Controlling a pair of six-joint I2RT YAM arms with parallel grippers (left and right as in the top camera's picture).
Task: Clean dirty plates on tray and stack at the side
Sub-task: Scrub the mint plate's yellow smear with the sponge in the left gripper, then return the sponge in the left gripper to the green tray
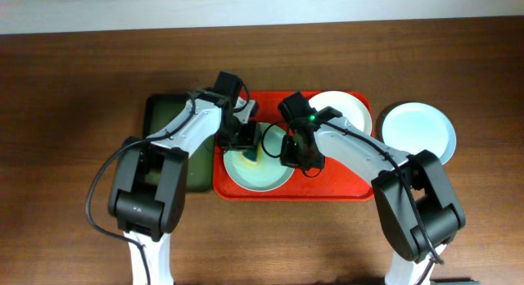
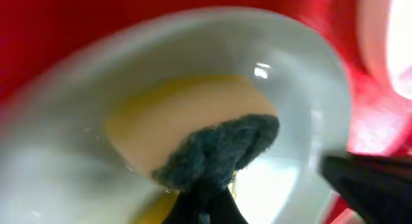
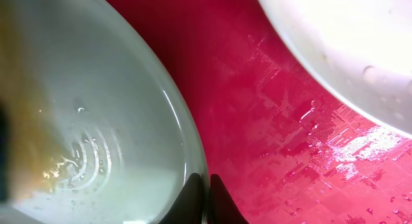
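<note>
A pale green plate (image 1: 260, 172) with a yellow sponge in it lies at the left of the red tray (image 1: 344, 187). My left gripper (image 1: 246, 139) is shut on the dark green scouring side of the sponge (image 2: 187, 114) in the plate (image 2: 77, 172). My right gripper (image 1: 293, 152) is shut on the green plate's right rim (image 3: 193, 153), with the red tray (image 3: 270, 121) under it. A cream-white plate (image 1: 348, 109) lies at the tray's back right; it also shows in the right wrist view (image 3: 347, 50). A pale blue plate (image 1: 419, 131) sits on the table right of the tray.
A dark green tray (image 1: 168, 129) lies left of the red tray, partly under my left arm. The brown wooden table (image 1: 74, 113) extends on all sides. The red tray's surface looks wet in the right wrist view.
</note>
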